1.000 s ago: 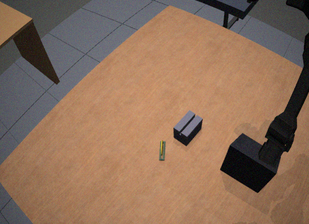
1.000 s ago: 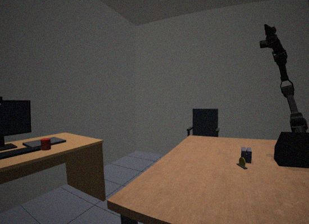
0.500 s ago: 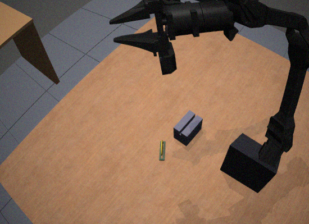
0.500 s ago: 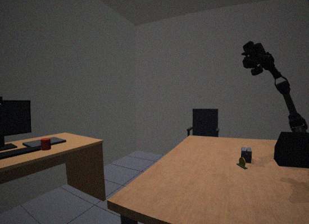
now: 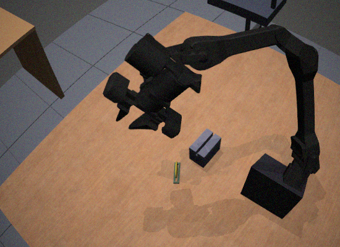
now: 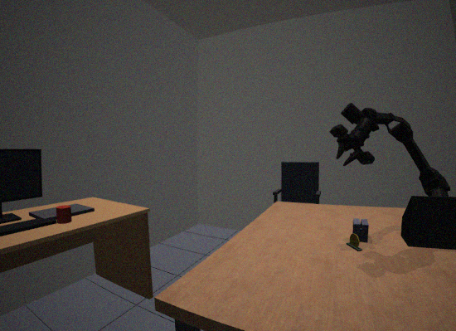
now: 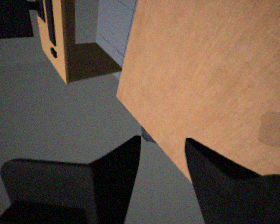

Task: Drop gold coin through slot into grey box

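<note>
Hovering gripper (image 5: 135, 121) empty, partly open, coin (image 5: 175, 169) well below in holder (image 5: 177, 180).

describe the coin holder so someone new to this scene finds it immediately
On the large wooden table, find the robot's black base block, then the small grey slotted box beside it. Just beyond the box, apart from it, lies a thin dark-green strip, the holder. It is the only green thing, with a gold coin standing on edge in it.
</note>
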